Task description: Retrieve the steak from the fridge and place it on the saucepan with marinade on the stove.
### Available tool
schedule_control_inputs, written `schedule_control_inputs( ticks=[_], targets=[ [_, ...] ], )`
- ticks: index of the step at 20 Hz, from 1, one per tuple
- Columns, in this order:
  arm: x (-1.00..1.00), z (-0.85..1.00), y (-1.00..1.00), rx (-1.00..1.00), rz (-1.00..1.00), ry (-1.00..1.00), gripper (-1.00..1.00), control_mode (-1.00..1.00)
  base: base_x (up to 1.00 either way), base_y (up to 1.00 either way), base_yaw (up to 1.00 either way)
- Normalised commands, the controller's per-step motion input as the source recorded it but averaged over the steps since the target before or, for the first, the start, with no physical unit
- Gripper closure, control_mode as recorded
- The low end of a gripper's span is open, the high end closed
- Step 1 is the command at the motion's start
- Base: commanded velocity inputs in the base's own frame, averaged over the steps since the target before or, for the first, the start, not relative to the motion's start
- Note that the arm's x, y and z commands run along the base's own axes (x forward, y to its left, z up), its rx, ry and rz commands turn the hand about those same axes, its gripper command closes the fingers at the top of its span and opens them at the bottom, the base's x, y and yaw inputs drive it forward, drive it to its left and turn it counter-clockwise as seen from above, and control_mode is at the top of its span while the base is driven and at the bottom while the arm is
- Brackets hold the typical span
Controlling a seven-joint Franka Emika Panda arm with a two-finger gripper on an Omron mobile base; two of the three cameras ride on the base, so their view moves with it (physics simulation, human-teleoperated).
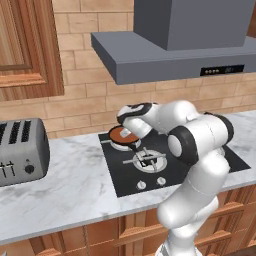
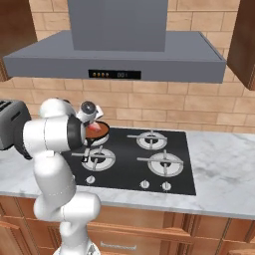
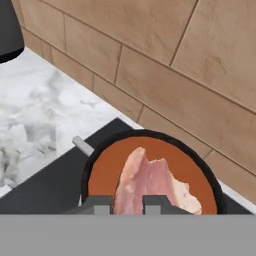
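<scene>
In the hand view my gripper (image 3: 127,204) is shut on the steak (image 3: 150,182), a pinkish slab with pale edges that hangs just over the saucepan (image 3: 210,172). The smooth reddish-brown marinade (image 3: 105,170) spreads across the pan inside its dark rim. The saucepan (image 1: 120,135) sits on the back left burner of the black stove (image 1: 127,180), with my hand directly above it. From the right base view the saucepan (image 2: 98,131) shows just past my arm, on the stove (image 2: 132,167). The fridge is out of view.
A grey toaster (image 1: 20,150) stands on the marble counter (image 1: 75,185) left of the stove. A grey hood (image 1: 170,52) hangs over the burners, and a brick wall (image 3: 165,65) rises close behind the pan. Silver knobs (image 2: 155,185) line the stove's front edge.
</scene>
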Motion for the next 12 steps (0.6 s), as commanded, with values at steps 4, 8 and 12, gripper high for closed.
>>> schedule_control_inputs(
  ticks=[4,8,12],
  targets=[
    [0.27,-0.14,0.01,0.00,0.00,0.00,1.00,-1.00,0.00,0.00,0.00],
    [0.23,-0.08,0.08,0.00,0.00,0.00,1.00,-1.00,0.00,0.00,0.00],
    [0.19,-0.12,0.06,0.00,0.00,0.00,1.00,-1.00,0.00,0.00,0.00]
  ],
)
